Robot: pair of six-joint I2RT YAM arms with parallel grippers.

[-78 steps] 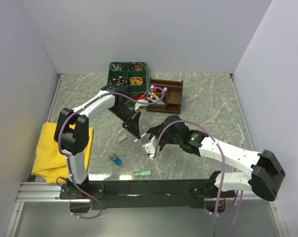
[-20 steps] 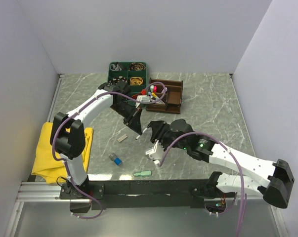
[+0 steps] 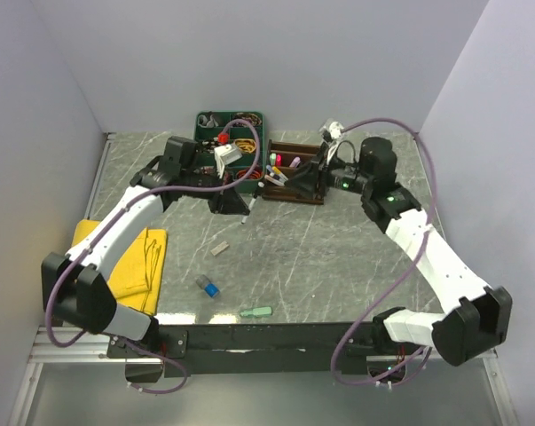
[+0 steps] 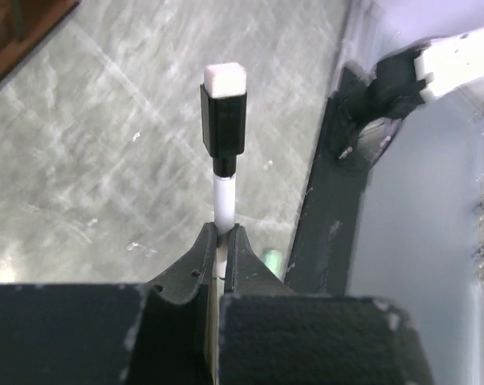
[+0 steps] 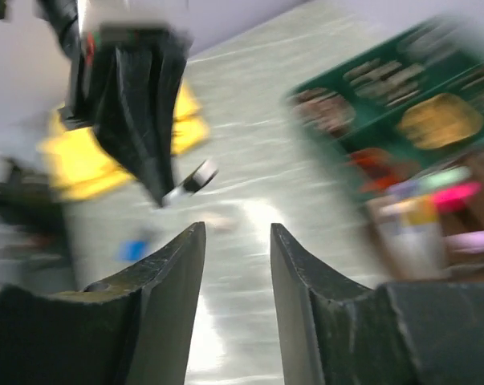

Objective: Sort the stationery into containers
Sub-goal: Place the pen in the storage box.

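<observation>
My left gripper point(image 4: 222, 233) is shut on a white pen with a black cap point(image 4: 224, 120). In the top view this gripper point(image 3: 236, 204) hangs over the table left of the dark brown organiser point(image 3: 295, 145), pen tip point(image 3: 243, 222) pointing down. My right gripper point(image 3: 283, 181) sits at the organiser's right end, over several coloured pens point(image 3: 294, 161) inside it. Its jaws point(image 5: 235, 233) are open with nothing between them. A beige bit point(image 3: 218, 249), a blue cap point(image 3: 208, 286) and a mint marker point(image 3: 256, 311) lie on the table.
A green compartment tray point(image 3: 230, 133) of small items stands behind the left gripper, touching the organiser's left side. A yellow cloth point(image 3: 125, 262) lies at the table's left edge. The black rail point(image 3: 267, 337) runs along the near edge. The right wrist view is motion-blurred.
The right arm has swung from the table's front middle up to the organiser, and its jaws have widened. The left gripper with the pen moved slightly back.
</observation>
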